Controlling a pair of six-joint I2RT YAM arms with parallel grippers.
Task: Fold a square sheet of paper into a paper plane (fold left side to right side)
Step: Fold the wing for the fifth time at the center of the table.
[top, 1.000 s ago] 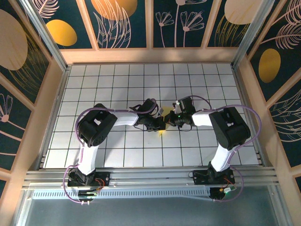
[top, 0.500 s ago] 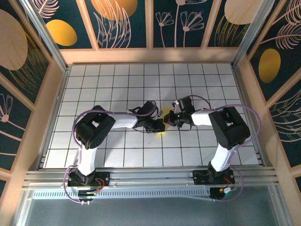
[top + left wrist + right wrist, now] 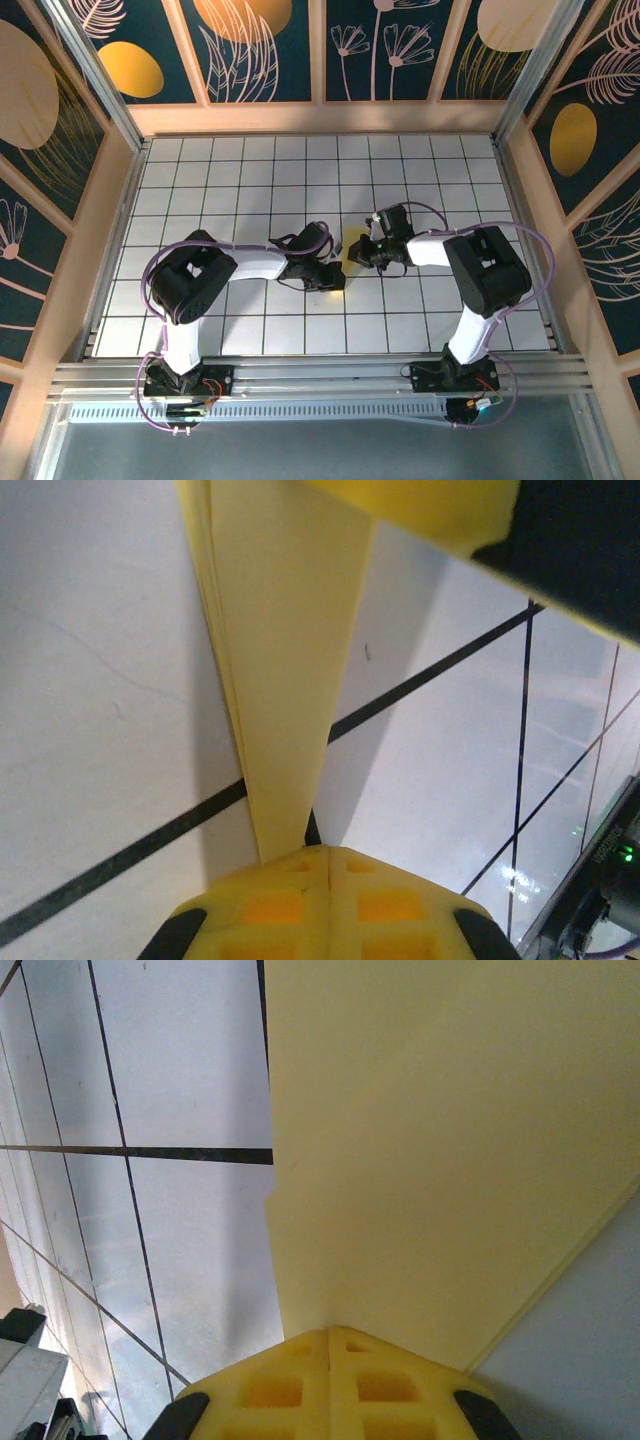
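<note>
The folded yellow paper [image 3: 290, 660] tapers narrow, its edges layered.

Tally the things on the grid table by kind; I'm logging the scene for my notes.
Folded yellow paper: 1
Robot arms: 2, left arm and right arm
Pincers: 2, left pincer and right pincer, both shut and empty
Total: 5

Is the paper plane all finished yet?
Not yet. Done: the yellow paper is already folded, with stacked layers along one edge. In hand: the left gripper slides along its fold and the right gripper presses it down. Left: I can't see a finished dart shape, so more folds probably remain.
</note>
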